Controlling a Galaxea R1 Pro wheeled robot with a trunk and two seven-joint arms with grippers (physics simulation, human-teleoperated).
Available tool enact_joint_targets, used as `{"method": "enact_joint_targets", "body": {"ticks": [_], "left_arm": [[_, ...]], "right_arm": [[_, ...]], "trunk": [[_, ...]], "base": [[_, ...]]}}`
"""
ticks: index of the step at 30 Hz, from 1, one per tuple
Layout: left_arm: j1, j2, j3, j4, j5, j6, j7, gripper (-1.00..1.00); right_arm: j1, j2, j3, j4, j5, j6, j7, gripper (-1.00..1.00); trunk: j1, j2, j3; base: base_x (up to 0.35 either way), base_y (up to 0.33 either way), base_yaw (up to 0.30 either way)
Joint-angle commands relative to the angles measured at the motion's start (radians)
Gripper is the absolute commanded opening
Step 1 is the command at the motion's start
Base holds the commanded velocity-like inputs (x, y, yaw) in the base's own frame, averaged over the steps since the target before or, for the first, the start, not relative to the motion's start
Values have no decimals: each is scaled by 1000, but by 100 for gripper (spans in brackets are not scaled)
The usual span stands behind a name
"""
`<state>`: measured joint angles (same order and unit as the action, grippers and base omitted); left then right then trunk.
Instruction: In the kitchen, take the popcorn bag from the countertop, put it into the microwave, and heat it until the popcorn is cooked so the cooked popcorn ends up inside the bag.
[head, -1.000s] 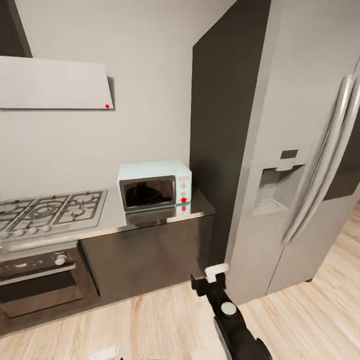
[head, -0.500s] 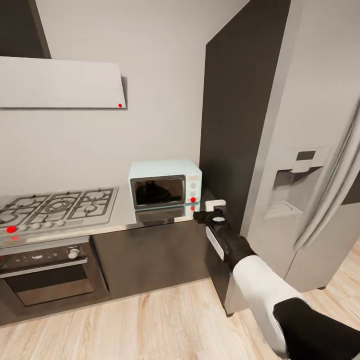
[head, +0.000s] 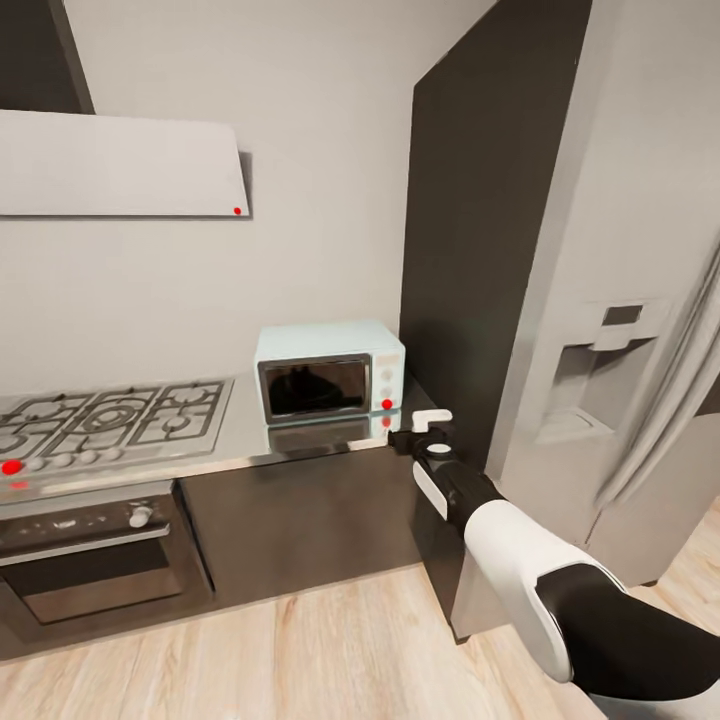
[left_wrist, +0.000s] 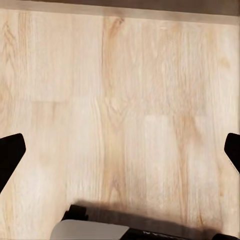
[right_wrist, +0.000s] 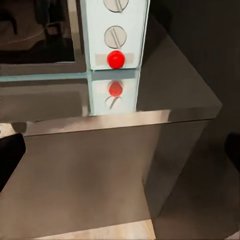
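Right gripper (head: 432, 432) is stretched out at the near corner of the kitchen counter, just below the microwave's front right corner. From the head I cannot tell how its jaws stand; the right wrist view shows two dark fingertips (right_wrist: 10, 155) at opposite edges, so the jaws are spread wide and hold nothing. That same view looks close at the microwave (right_wrist: 115, 30): two grey dials and a red button (right_wrist: 116, 59) on the white panel, all mirrored in the glossy countertop, with the dark cabinet front below.

Left gripper (left_wrist: 120, 150) points at the wood floor (left_wrist: 120, 100); its black fingertips (left_wrist: 11, 152) sit far apart at the sides, nothing between them.

Beyond the right gripper, the head view has the mint microwave (head: 330, 370) shut, at the counter's right end against the wall. Left of it lies the hob (head: 110, 420), with the oven (head: 90, 560) beneath. A fridge (head: 600, 300) stands at the right and a white hood (head: 120, 165) hangs above the hob.
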<state>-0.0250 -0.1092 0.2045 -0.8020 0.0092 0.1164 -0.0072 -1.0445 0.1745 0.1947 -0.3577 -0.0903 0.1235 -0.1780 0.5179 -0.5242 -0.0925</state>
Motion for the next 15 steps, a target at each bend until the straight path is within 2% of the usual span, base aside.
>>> {"method": "enact_joint_targets", "body": {"ticks": [1,2,3,5,6,7,10,13,15], "left_arm": [[-6,-1,3,9,1,6,-1,100],[-18,-1,3,29,1,6,-1,100],[-50,-1,3,87,-2,6,0,100],[-71,0,3,141,-4,-10,0,100],[-75,0,4,155,-4,-29,0,100],[-79,-1,3,172,-3,-73,0,100],[-82,-1,3,182,-1,-109,0,100],[-81,0,3,188,2,-115,0,100],[-82,0,3,208,3,-116,0,100]], "right_arm": [[1,0,8,-1,-9,6,0,100],[3,0,8,-1,-9,8,7,100],[9,0,8,-1,-9,10,16,100],[13,0,8,-1,-9,11,21,100],[14,0,8,-1,-9,12,23,-100],[15,0,9,-2,-10,15,24,-100],[15,0,9,-2,-10,27,44,-100],[17,0,9,-1,-9,31,76,-100],[18,0,9,-1,-9,31,82,-100]], "trunk": [[1,-2,-2],[1,-2,-2],[1,-2,-2],[1,-2,-2],[1,-2,-2],[1,-2,-2],[1,-2,-2],[1,-2,-2],[1,-2,-2]], "base": [[327,0,0],[333,0,0],[341,0,0],[182,0,0],[91,0,0],[37,0,0],[15,0,0],[31,0,0],[206,0,0]]}}
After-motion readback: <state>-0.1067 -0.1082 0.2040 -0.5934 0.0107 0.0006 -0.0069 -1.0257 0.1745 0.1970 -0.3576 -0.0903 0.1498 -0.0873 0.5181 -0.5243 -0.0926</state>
